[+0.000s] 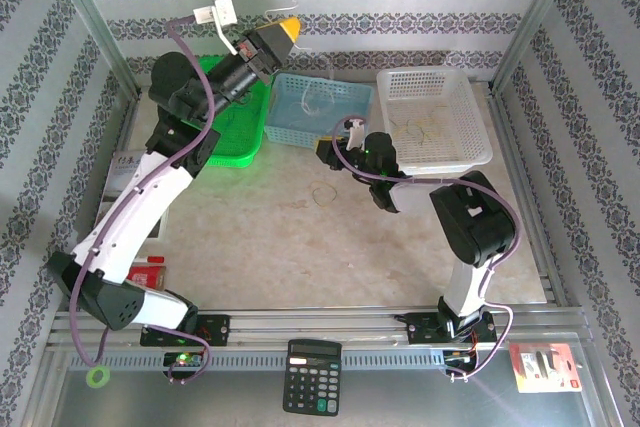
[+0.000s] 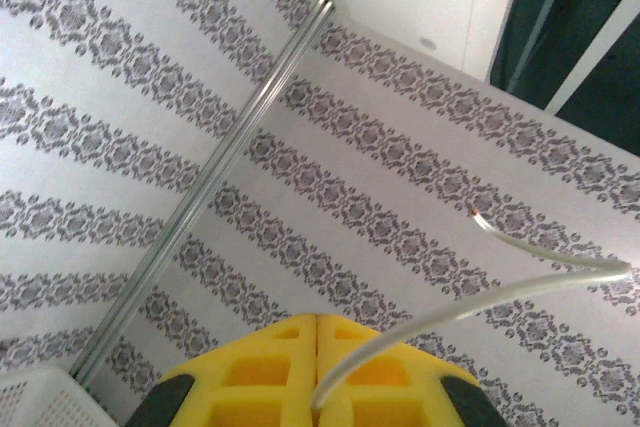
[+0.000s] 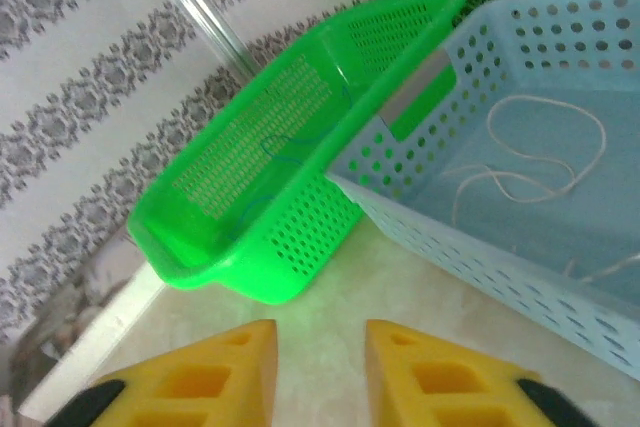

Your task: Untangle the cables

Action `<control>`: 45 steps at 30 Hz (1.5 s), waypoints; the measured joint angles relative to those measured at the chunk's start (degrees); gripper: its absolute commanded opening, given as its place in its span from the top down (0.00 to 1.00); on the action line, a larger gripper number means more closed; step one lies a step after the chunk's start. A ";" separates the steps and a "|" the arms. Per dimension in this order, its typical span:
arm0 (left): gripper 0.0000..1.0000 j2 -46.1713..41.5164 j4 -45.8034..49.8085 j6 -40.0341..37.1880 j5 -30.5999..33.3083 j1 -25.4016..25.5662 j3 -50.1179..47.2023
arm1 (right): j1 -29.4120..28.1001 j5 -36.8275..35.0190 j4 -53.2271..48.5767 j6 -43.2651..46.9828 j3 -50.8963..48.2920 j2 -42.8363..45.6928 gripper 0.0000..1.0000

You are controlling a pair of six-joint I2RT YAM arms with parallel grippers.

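High behind the blue basket (image 3: 440,187), the left claw (image 2: 316,332) is clenched on one whitish cable (image 2: 520,292) whose free end dangles, so a weak pinch could drop it outside that basket, while the right claw (image 3: 320,337) sits released just in front of it.

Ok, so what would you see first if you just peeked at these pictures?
Probably the left gripper, held up high near the back wall and shut on a whitish wire that bends away in the air. Next come the bright baskets in a row at the back: green basket on the left, blue basket in the middle, white basket on the right. The right gripper hangs open just before the blue one.
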State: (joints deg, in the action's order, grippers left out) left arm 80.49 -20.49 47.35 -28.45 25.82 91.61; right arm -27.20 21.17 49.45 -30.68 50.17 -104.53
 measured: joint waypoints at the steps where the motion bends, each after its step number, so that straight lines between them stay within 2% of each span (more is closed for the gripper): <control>1: 1.00 -0.22 -0.20 0.00 0.00 0.00 -0.02 | 0.00 -0.04 -0.07 -0.20 0.00 -0.11 0.86; 5: 1.00 -0.42 -0.31 -0.42 0.07 0.00 -0.04 | 0.11 -0.13 0.07 -0.85 0.00 -0.11 0.99; 9: 1.00 -0.42 -0.28 -0.83 0.24 0.00 -0.11 | 0.76 0.13 0.09 -1.07 -0.02 -0.11 0.99; 11: 1.00 -0.39 -0.28 -1.29 0.24 0.00 -0.15 | 1.25 0.15 0.02 -1.11 -0.22 0.02 0.94; 15: 1.00 0.24 -0.26 -2.89 0.57 0.00 -0.26 | 2.23 0.31 -1.27 -0.81 -1.81 2.58 0.69; 19: 1.00 2.51 -0.26 -5.11 1.27 -0.07 -0.26 | 3.13 -0.20 -2.60 -0.63 -3.23 7.32 0.59; 27: 1.00 12.92 -0.72 -8.63 1.97 -2.32 2.05 | 6.05 -1.42 -7.61 0.87 -5.46 17.27 0.55; 39: 1.00 29.75 -4.31 -8.61 1.90 -6.08 16.72 | 7.23 -2.27 -16.90 2.80 -11.08 29.44 0.51; 45: 1.00 35.76 -4.85 -8.61 1.77 -6.69 19.28 | 7.23 -2.29 -21.68 3.52 -13.88 38.91 0.50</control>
State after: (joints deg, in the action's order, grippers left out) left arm 116.25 -25.34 38.74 -26.68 19.14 110.89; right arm -19.97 18.87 27.77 -27.16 36.29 -65.63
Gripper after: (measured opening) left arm 0.045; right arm 0.499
